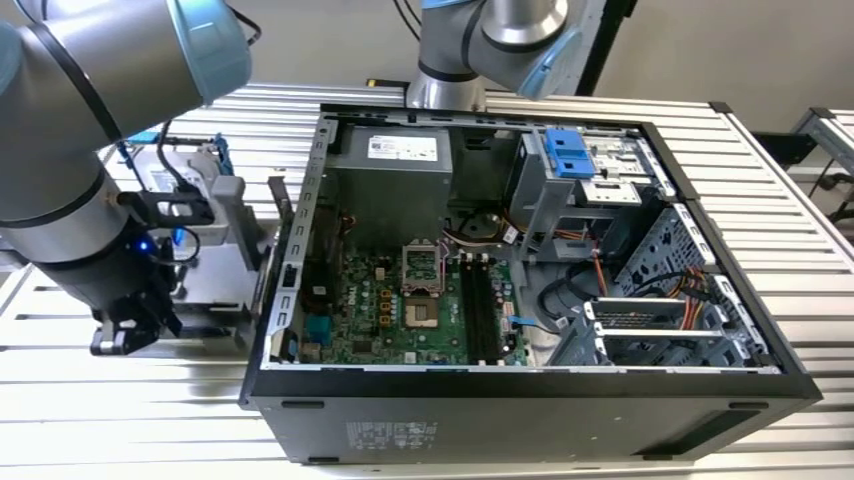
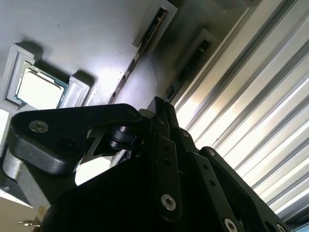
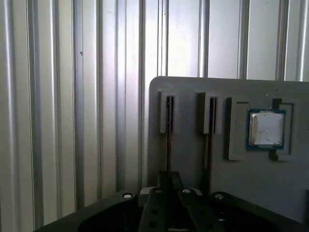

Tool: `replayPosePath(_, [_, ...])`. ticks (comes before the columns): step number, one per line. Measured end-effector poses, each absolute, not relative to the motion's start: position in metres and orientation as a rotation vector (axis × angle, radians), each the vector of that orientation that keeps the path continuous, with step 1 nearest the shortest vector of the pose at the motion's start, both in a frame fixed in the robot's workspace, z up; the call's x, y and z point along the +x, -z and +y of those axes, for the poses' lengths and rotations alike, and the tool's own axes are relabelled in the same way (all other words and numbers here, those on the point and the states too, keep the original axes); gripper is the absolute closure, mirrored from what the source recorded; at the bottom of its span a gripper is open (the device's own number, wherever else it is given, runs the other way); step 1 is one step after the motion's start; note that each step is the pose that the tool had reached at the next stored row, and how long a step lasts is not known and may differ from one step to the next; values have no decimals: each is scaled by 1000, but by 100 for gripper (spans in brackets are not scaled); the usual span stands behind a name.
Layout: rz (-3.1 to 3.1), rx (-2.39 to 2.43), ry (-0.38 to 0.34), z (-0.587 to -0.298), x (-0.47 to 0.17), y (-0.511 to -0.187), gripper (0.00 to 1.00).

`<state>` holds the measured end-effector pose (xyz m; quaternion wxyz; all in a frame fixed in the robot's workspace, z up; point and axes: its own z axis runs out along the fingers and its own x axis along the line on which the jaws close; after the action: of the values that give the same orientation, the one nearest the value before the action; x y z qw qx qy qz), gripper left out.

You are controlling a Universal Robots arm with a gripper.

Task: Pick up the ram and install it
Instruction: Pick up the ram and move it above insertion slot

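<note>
Hand (image 3: 169, 180) pinched narrow on one ram (image 3: 168, 145), second ram (image 3: 210, 116) beside, one processor (image 3: 265, 128), one tray (image 3: 190, 159).

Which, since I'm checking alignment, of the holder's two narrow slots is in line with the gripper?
The slot farther from the processor chip; the gripper points along it.

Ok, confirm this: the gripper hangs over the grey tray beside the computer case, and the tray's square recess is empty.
Wrong on the recess: a silver processor chip sits in it, as the first wrist view shows. The gripper does hang over the grey tray beside the computer case.
</note>
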<state>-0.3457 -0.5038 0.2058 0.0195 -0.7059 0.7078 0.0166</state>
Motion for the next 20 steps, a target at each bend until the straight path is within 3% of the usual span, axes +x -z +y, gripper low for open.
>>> replayPosePath(20, [2200, -2187, -51, -504, -346, -248, 100])
